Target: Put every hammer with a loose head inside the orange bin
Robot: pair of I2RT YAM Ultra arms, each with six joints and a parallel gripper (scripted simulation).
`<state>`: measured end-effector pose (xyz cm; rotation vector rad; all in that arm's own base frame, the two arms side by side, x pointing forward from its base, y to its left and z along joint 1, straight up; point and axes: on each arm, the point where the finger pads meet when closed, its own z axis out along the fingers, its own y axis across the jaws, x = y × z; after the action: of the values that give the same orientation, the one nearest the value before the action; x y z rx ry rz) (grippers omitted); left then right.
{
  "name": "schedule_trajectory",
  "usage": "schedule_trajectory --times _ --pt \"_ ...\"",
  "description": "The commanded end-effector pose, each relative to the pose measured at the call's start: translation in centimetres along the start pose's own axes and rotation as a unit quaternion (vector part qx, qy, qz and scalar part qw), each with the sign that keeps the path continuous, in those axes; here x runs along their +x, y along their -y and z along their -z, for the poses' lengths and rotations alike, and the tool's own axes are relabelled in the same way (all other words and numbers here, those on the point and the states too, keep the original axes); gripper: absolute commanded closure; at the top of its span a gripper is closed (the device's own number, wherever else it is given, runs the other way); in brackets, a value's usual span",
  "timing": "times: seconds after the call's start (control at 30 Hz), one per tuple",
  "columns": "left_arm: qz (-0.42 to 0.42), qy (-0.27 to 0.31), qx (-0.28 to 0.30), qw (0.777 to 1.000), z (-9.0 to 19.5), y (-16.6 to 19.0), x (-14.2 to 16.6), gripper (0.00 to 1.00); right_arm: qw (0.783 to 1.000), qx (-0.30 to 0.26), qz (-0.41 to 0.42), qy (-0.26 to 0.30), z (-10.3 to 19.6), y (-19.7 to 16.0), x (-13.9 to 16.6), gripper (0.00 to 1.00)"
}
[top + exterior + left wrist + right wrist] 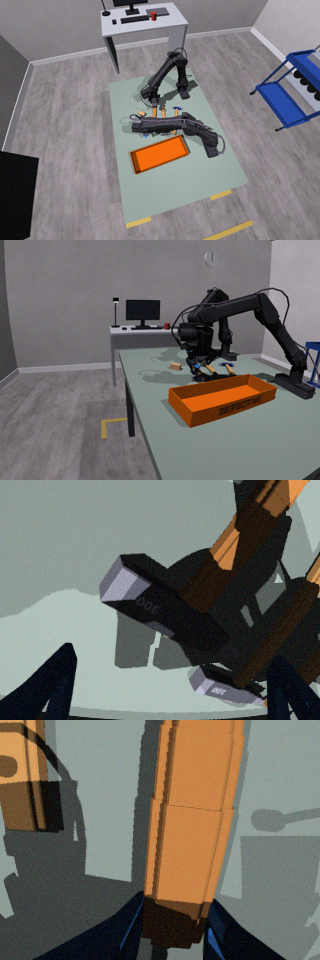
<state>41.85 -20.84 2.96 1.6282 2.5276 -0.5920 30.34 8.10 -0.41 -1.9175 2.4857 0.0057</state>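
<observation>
The left hammer, its wooden handle (154,112) (192,845) leading to a grey head marked 300 (125,582), is gripped at the handle end by my right gripper (154,106) (176,904), which is shut on it. Whether its head touches the table is unclear. My left gripper (174,659) is open, fingers spread near the 300 head, nothing between them. The middle hammer's handle (163,113) (210,368) leads to a silver head marked 100 (165,133) (220,685). The third hammer's blue head (177,108) (225,363) points the opposite way. The orange bin (161,155) (222,398) is empty.
A small wooden block (141,113) (175,366) lies left of the hammers. The left arm (165,124) spans above the hammers and hides their middle parts in the top view. The green table top (180,186) extends in front of the bin.
</observation>
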Motion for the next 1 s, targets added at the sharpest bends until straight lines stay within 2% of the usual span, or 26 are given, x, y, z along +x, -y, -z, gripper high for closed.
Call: schedule_trajectory --times 0.0,0.13,0.4,0.6,0.97 --pt "-0.115 0.059 0.01 0.991 0.9 0.2 -1.1 0.0 1.0 0.007 -0.001 0.002 0.4 0.2 0.0 0.75" --pt "-0.149 0.071 0.014 0.986 0.9 0.3 -1.0 0.0 1.0 0.007 -0.001 0.002 0.4 0.2 0.0 0.75" --pt "-0.298 0.131 0.021 0.945 1.0 0.7 -0.2 0.0 1.0 0.007 -0.001 0.002 0.4 0.2 0.0 0.75" --pt "-0.352 0.163 0.033 0.921 0.1 0.7 1.7 0.0 1.0 0.007 -0.001 0.002 0.4 0.2 0.0 0.75" --pt "-0.341 0.159 0.048 0.925 -0.3 1.1 2.8 0.0 1.0 0.007 -0.001 0.002 0.4 0.2 0.0 0.75"
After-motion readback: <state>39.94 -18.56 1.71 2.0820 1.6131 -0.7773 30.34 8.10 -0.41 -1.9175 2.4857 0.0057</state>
